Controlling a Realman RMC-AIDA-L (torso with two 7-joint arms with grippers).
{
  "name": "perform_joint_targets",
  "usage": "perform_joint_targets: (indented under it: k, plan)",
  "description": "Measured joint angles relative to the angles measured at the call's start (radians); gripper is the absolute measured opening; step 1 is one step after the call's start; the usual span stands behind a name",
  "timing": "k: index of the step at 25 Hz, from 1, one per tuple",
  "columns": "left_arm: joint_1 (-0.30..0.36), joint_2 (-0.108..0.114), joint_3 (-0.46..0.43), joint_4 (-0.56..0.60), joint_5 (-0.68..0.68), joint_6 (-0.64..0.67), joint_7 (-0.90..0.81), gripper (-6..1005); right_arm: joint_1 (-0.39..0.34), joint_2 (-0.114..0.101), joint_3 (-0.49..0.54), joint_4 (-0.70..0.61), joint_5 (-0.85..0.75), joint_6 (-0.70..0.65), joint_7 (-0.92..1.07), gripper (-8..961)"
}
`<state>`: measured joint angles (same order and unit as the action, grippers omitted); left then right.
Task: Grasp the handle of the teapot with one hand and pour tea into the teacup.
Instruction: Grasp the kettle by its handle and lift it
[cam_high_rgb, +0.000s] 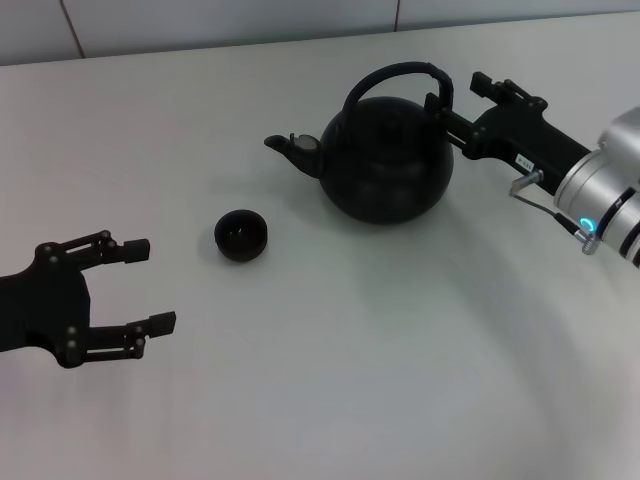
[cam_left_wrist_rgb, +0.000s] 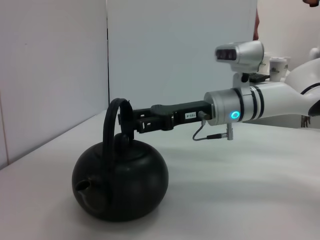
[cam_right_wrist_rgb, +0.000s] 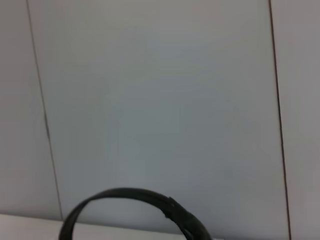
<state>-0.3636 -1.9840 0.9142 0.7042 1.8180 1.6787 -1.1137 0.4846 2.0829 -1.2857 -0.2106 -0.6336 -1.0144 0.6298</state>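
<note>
Teapot (cam_high_rgb: 385, 160) sitting upper centre, right gripper (cam_high_rgb: 447, 103) closing around handle (cam_high_rgb: 400, 76); teacup (cam_high_rgb: 241, 235) lower left; left gripper (cam_high_rgb: 143, 285) idling open.

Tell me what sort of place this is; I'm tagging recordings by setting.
Probably an indoor lab or test room: a plain white table, bare pale wall panels, and only a teapot and teacup set out.

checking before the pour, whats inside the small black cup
The small round black cup shows only a dark interior; any liquid can't be made out. It stands alone on the white table.

Upright black teapot (cam_high_rgb: 385, 165), small black teacup (cam_high_rgb: 241, 235) near spout
</note>
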Motion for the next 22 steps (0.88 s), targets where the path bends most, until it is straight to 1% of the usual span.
perform_joint_targets:
  k: [8, 22]
  plan:
    - [-0.002, -0.006, 0.0, 0.0, 0.0, -0.003, 0.003, 859, 0.003, 0.003, 0.014, 0.002, 0.009, 0.029, 0.02, 596]
    - [-0.001, -0.019, 0.0, 0.0, 0.0, -0.016, 0.001, 859, 0.012, 0.0, 0.008, 0.002, 0.017, 0.043, 0.026, 573]
